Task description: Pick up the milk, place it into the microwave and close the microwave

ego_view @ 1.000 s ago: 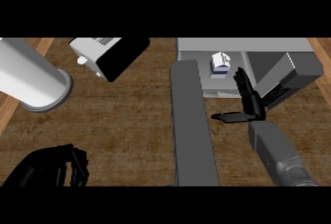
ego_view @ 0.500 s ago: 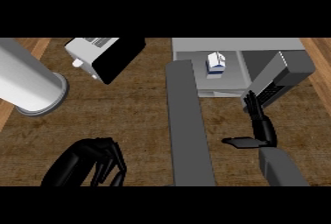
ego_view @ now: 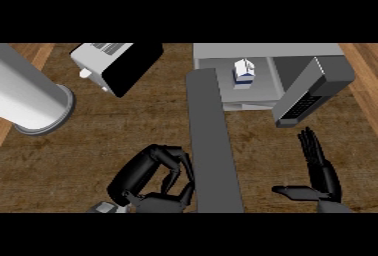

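Right robot hand drew back, left moved inward: right (ego_view: 319, 170) open, left (ego_view: 151, 172) curled empty; one milk (ego_view: 244, 73).

No legible text, seemingly.

Milk carton (ego_view: 244, 73) upright inside open microwave (ego_view: 221, 55).

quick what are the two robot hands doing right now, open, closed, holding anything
Left robot hand: fingers curled, shut, holding nothing visible.
Right robot hand: open, fingers straight, thumb out, holding nothing.
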